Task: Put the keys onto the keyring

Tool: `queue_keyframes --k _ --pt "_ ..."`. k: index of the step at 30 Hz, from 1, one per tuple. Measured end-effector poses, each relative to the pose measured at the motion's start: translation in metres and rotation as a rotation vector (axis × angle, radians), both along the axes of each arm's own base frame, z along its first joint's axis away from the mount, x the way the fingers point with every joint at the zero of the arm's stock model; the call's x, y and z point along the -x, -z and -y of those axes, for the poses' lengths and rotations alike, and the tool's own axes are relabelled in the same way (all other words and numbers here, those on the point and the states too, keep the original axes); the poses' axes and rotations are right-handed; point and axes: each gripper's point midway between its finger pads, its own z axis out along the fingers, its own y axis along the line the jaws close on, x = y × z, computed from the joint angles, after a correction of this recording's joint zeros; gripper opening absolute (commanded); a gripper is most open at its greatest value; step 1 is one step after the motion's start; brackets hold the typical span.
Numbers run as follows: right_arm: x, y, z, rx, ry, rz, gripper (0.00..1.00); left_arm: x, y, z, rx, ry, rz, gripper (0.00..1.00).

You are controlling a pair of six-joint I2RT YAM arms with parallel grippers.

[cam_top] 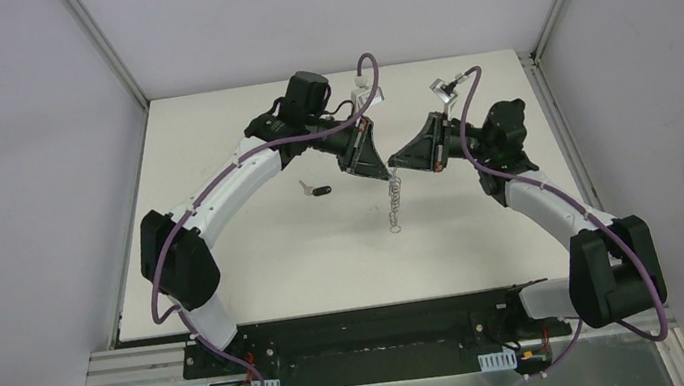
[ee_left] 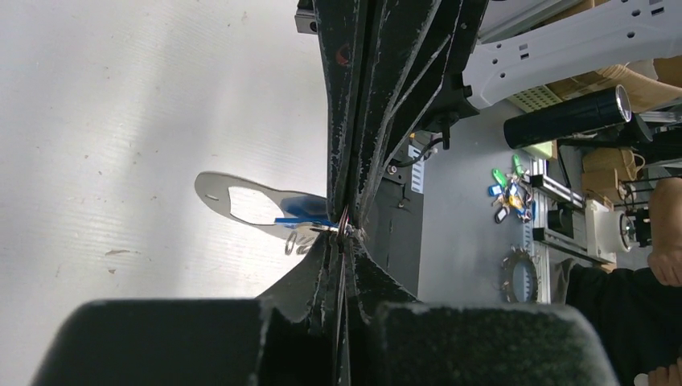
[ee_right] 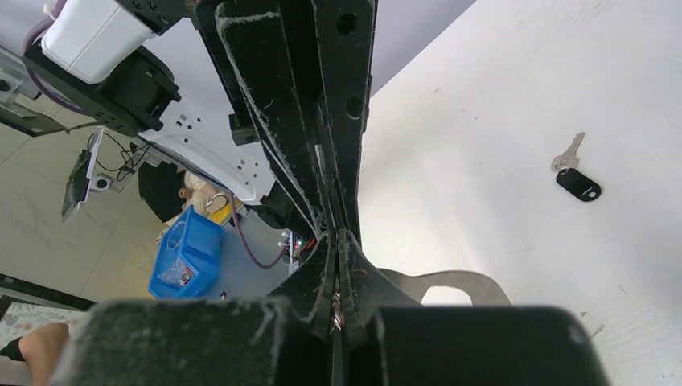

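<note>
Robotics lab: white-walled test booth (cam_top: 9, 149), aluminium framing (cam_top: 103, 47).

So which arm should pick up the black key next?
Probably left: the black key lies on the table beside the left end effector, farther from the right end effector, which is shut on the keyring.

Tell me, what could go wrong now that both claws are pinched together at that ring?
1. The left gripper and the right gripper are shut tip to tip at the keyring. An uneven pull could let the ring or the blue tag slip out.
2. The clip chain dangles free and might swing or snag.
3. The black-headed key lies on the table near the left arm and could get knocked.
</note>
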Motion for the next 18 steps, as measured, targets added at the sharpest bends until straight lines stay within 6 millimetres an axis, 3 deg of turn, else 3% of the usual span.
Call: queue_keyframes --k 5,14,18 --pt "-0.003 0.002 0.001 0.000 0.022 0.004 0.00 0.000 -0.002 0.002 0.003 -0.013 -0.019 0.16" --pt "-0.015 0.015 0.003 0.043 0.100 -0.048 0.00 -0.010 0.006 0.006 -0.047 -0.090 0.006 0.18" --pt "-0.018 0.021 0.003 0.062 0.122 -0.079 0.00 -0.011 0.013 0.007 -0.079 -0.112 0.018 0.25"
